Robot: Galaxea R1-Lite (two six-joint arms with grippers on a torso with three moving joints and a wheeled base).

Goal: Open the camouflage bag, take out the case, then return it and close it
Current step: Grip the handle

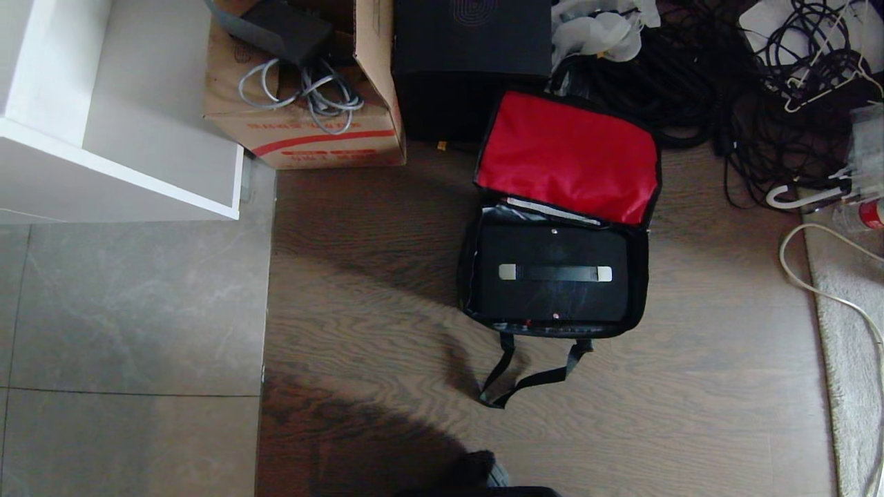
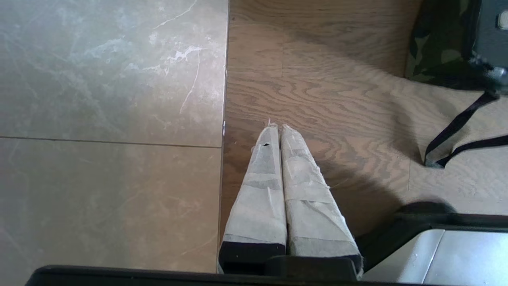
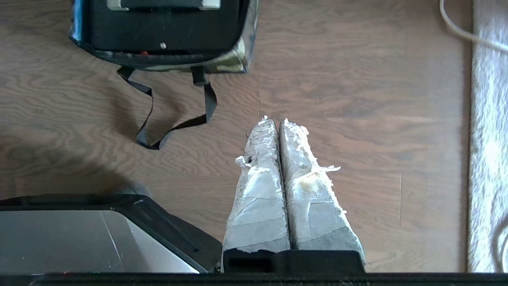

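Nearest the robot, both arms hang parked over the floor. The left end effector (image 2: pixel 278 128), its tape-wrapped fingers pressed together and holding nothing, points down over the seam where grey marbled stone tile (image 1: pixel 131 324) meets dark brown wood-grain plank flooring (image 1: pixel 373 331). The right end effector (image 3: pixel 274 121) is likewise closed and empty, above bare wood, with a pale grey carpet edge (image 3: pixel 490 139) off to its side. Neither touches the bag.

A little farther out, the soft rectangular camouflage fabric bag (image 3: pixel 234 59) sits on the wood floor, near the middle of the head view. Its black webbing strap (image 1: pixel 528 376) trails in a loose loop on the floor toward the robot. The bag is open: the lid with bright red lining (image 1: pixel 570 155) is folded back, away from the robot. Inside lies the flat black rectangular hard case (image 1: pixel 552 304), flat and filling the compartment, its black strap handle on silver end brackets (image 1: pixel 556 273) facing up.

Beyond the bag, touching or just behind the raised lid, stands a taller black box with an embossed top (image 1: pixel 473 62). To its left is a brown cardboard carton (image 1: pixel 311 134) with red printing too small to read, holding grey coiled cables (image 1: pixel 304 90). Farther left is a white shelf unit (image 1: pixel 117 110). On the right, a heap of tangled black cables (image 1: pixel 725 90) and white hangers (image 1: pixel 808 197) lies on the floor.
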